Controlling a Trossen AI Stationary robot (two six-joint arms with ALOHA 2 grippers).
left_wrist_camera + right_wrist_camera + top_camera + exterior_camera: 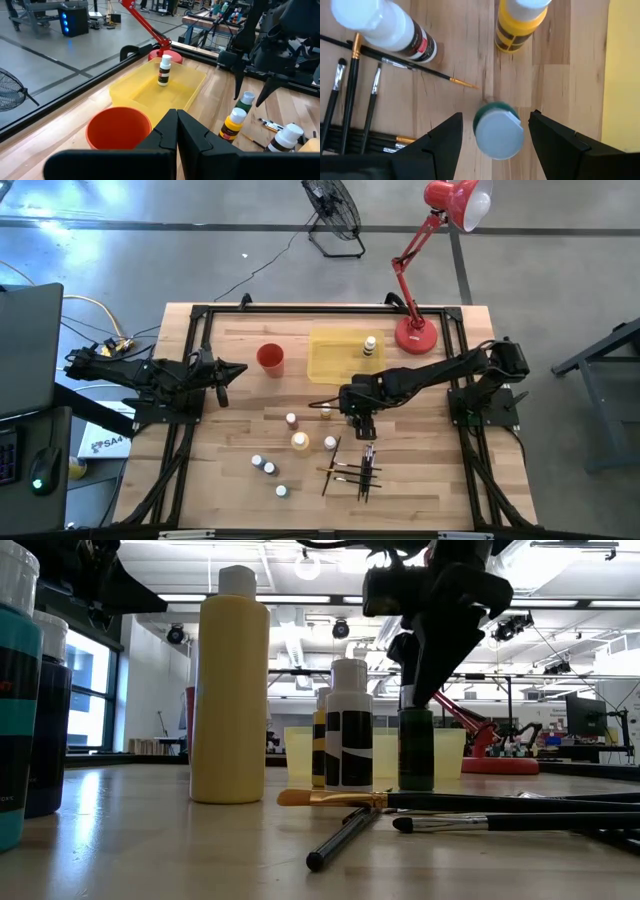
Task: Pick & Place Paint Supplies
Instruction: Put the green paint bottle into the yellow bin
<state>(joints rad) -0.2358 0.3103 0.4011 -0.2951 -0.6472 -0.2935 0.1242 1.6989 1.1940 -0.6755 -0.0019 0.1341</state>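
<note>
My right gripper [496,122] is open and points down over a green bottle with a pale cap [498,134], which stands upright on the table. One finger stands on each side of the cap, with a gap on both sides. In the low view the right gripper [415,690] hides the cap of that green bottle [416,750]. Several more small bottles [299,441] stand on the table's near half, and several dark-handled brushes [355,470] lie flat beside them. One bottle [370,346] stands in the yellow tray [330,365]. My left gripper [176,125] is shut and waits by the red cup [270,359].
A yellow-bodied bottle [517,27] and a white bottle [390,30] stand close to the green one, and a thin brush [420,70] lies between them. A red desk lamp's base [415,335] sits beside the tray at the far edge. Black frame rails run along the table's sides.
</note>
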